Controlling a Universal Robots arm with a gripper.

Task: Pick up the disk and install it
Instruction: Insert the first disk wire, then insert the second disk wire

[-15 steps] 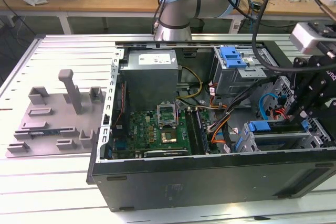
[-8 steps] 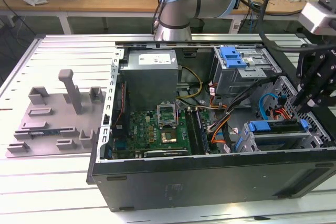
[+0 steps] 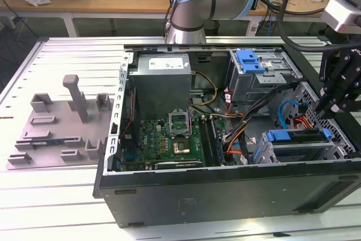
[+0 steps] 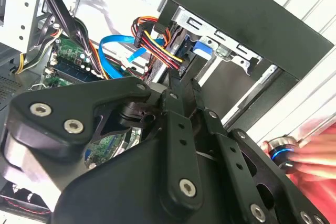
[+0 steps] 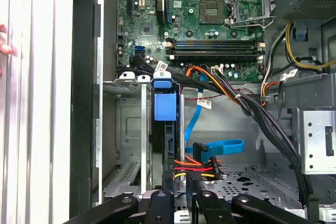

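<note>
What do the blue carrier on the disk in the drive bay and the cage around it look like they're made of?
The blue carrier looks like moulded plastic: even colour, soft sheen, rounded edges. The cage looks like bare sheet metal: dull grey, thin folded walls, punched holes. The end effector, hanging close to the disk, looks like matt black metal with bolts, though coated plastic is possible.

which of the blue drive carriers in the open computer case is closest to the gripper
The blue carrier in the lower bay, near the case's front edge in the exterior view. The gripper hangs just above its right end; the other blue carrier sits farther back, in the upper cage.
</note>
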